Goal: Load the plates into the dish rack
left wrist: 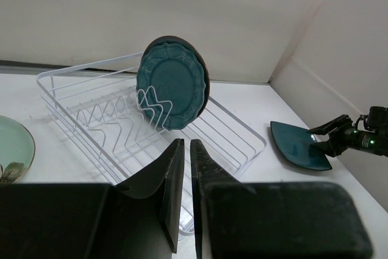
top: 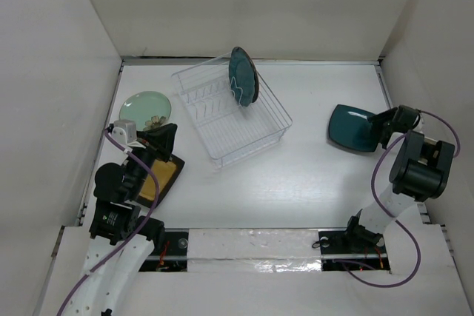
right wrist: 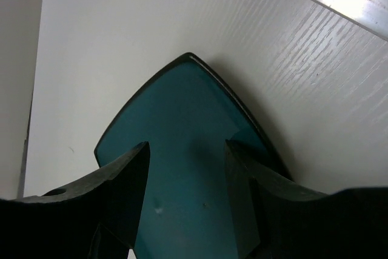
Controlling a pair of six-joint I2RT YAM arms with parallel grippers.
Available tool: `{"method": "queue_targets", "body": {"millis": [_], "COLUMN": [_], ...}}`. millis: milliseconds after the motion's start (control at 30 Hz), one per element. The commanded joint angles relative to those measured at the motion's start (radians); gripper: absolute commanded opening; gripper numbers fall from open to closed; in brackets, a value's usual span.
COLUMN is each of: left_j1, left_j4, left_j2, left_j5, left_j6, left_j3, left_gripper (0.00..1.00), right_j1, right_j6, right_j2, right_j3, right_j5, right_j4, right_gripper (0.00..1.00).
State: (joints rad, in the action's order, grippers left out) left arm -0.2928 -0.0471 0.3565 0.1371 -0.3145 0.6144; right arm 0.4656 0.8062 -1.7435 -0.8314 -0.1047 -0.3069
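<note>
Dish rack (top: 231, 115) is sitting skewed on the tabletop (top: 296, 183). Scalloped teal plate (top: 243, 75) is standing on edge at the rack's far end, slotted in the tines and leaning a bit. The left wrist view is showing a second dark rim tight behind it; can't tell if that is a separate plate. The rest of the rack's slots are holding nothing.

Mint plate (top: 146, 109) is lying flat just left of the rack, apart from it.

Mustard square plate (top: 159, 183) is lying flat on the near-left side of the rack, partly hidden under the left arm. Left gripper (top: 170, 132) is hovering above that plate's rack-side edge and pointing at the rack. Its fingers (left wrist: 173, 180) are sitting all but together with only a thin slit between them, gripping nothing.

Square teal plate (top: 354, 127) is lying well right of the rack, flat on the tabletop as far as can be seen. Right gripper (top: 385, 125) is sitting at the plate edge facing away from the rack, aimed back toward the rack. Its fingers (right wrist: 130, 180) are standing apart over the plate's top face, with teal surface showing in the gap. Can't tell whether the tips are touching the plate; nothing is clamped.
</note>
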Motion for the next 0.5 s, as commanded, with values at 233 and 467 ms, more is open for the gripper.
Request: {"method": "queue_targets", "body": {"millis": [233, 467], "left_j1": [-0.003, -0.003], "left_j4": [-0.037, -0.042], "left_j2": [-0.010, -0.005], "left_j5": [-0.007, 0.001], "left_j6": [0.012, 0.011], "left_j3": [0.008, 0.007], "left_gripper": [0.07, 0.08], "right_j1": [-0.067, -0.044], "right_j6": [-0.035, 0.004], "right_j2": [0.080, 0.291], "right_j3": [0.084, 0.163], "right_j5": [-0.070, 0.181], "right_j4": [-0.052, -0.032], "right_gripper": [0.57, 0.53]}}
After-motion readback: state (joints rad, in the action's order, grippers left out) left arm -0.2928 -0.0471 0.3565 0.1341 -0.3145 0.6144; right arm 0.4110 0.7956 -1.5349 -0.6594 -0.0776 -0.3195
